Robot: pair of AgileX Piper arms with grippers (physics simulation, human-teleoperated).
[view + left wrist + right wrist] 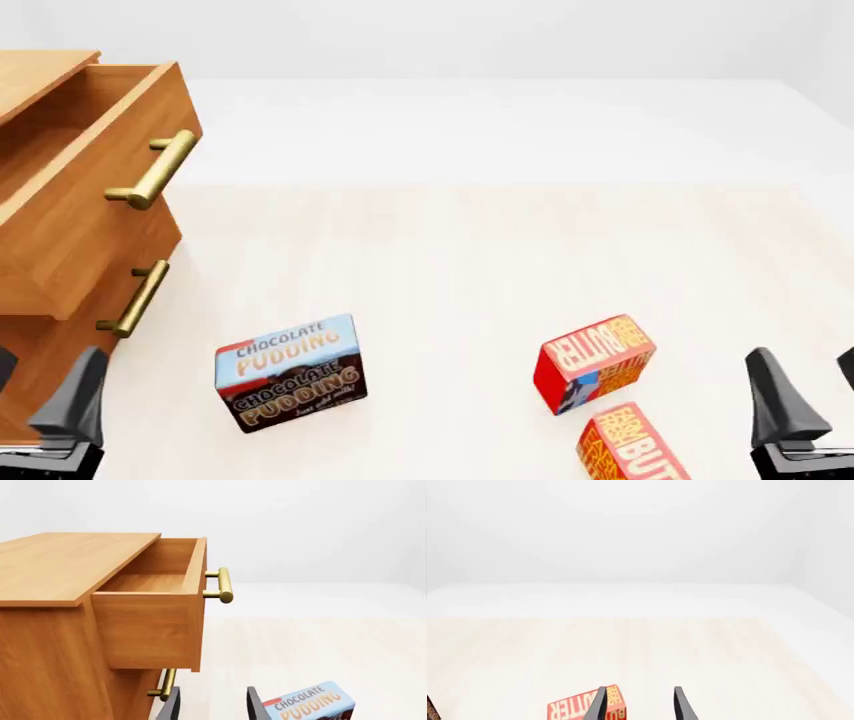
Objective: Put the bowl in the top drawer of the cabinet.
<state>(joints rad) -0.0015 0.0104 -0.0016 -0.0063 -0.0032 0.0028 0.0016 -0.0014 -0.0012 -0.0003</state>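
The bowl shows in none of the views. The cabinet [30, 78] stands at the table's left, and its top drawer [94, 205] is pulled out, brass handle [154, 170] toward the table's middle. In the left wrist view the top drawer [148, 627] is seen from the side, and the visible part of its inside holds nothing. My left gripper [40, 395] sits low at the front left, in front of the cabinet, open and holding nothing [212, 707]. My right gripper [810, 395] sits at the front right, open as well [639, 707].
A chocolate pudding box [290, 372] stands just right of the left gripper. Two red butter boxes [594, 362] [630, 445] lie left of the right gripper. The lower drawer's brass handle [134, 298] sits under the open drawer.
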